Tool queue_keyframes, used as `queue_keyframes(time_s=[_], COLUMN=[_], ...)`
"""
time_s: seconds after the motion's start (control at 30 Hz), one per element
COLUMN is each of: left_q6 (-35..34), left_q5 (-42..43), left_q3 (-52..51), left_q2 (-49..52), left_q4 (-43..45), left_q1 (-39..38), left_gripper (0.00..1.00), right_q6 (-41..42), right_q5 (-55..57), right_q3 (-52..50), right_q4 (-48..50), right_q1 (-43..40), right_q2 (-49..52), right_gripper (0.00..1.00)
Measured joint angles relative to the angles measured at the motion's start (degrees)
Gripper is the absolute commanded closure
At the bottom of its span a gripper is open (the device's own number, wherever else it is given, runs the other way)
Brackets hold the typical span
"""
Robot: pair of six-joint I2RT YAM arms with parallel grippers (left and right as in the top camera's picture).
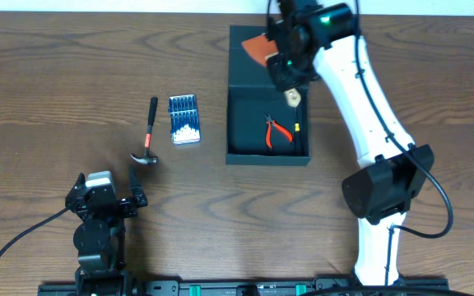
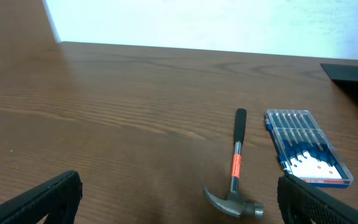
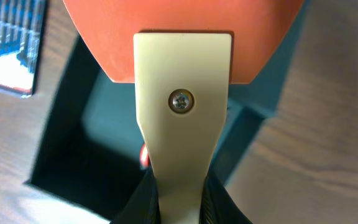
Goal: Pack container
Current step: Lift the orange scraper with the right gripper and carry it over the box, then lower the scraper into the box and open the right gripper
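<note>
The container (image 1: 267, 123) is a dark box that sits on the desk (image 1: 56, 82), a bit right of the middle. Its lid (image 1: 249, 70) is flipped open and lies flat on the far side. Inside the box lie pliers (image 1: 276, 131) with red handles, and just beside them is a small yellow thing (image 1: 297, 128) that is too small to make out.

Above the container, the right fingers (image 3: 219, 208) are clenched on a scraper (image 3: 182, 124). It has a cream handle with one screw in it and a wide orange blade, and the fingers squeeze the handle from both sides.

To the left of the box, apart from it, a blue screwdriver case (image 1: 184, 119) lies on the desk. Next to that is a hammer (image 1: 148, 136) with a black grip and a red band.

The left fingers (image 2: 42, 199) are spread wide and hold nothing; they sit low near the hammer's head.
</note>
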Motion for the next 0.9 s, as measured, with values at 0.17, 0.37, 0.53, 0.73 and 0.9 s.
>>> queue_keyframes(time_s=[0.17, 0.37, 0.53, 0.73, 0.9], left_q6=[0.02, 0.0, 0.0, 0.02, 0.0], left_q5=[0.0, 0.0, 0.0, 0.0, 0.0], left_q3=[0.0, 0.0, 0.0, 0.0, 0.0], left_q2=[0.0, 0.0, 0.0, 0.0, 0.0], left_q4=[0.0, 0.0, 0.0, 0.0, 0.0], left_q1=[0.0, 0.0, 0.0, 0.0, 0.0], left_gripper=[0.02, 0.02, 0.01, 0.02, 0.02], right_q6=[3.04, 5.55, 6.58, 6.99, 7.06], right_q5=[0.5, 1.16, 1.25, 1.31, 1.62], right_q3=[0.0, -1.92, -8.39, -16.48, -22.16], right_q4=[-1.55, -2.21, -0.59, 3.15, 6.51], right_q1=[1.29, 1.07, 1.09, 1.29, 1.86], right_q2=[0.0, 0.0, 0.0, 0.0, 0.0], right_gripper=[0.99, 0.99, 0.99, 0.99, 0.99])
